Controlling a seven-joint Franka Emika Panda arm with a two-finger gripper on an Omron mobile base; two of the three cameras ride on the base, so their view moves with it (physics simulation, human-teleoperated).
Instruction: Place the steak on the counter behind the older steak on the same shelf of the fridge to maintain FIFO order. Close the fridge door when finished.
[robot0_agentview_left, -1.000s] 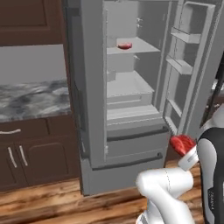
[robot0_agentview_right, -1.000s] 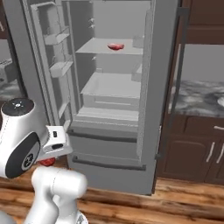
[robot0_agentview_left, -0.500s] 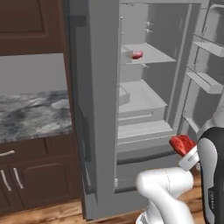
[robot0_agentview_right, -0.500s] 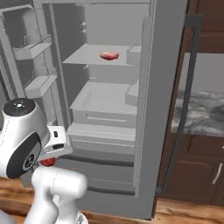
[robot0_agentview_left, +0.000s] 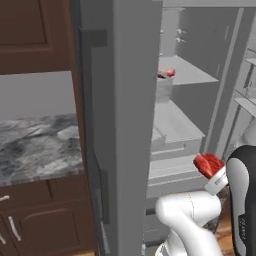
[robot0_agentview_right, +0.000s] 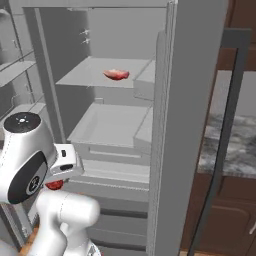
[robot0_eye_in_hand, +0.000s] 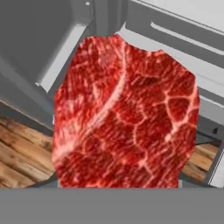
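Your hand view is showing the steak (robot0_eye_in_hand: 124, 113) close up, marbled red, with fridge drawer fronts and wood floor behind it; the fingers are hidden, and the gripper (robot0_agentview_left: 212, 172) is clamping narrowly on that steak. The right base view is showing the older steak (robot0_agentview_right: 116, 74) lying on the top shelf (robot0_agentview_right: 90, 75), open shelf surface around it. The arm is holding low before the open fridge (robot0_agentview_left: 130, 125).
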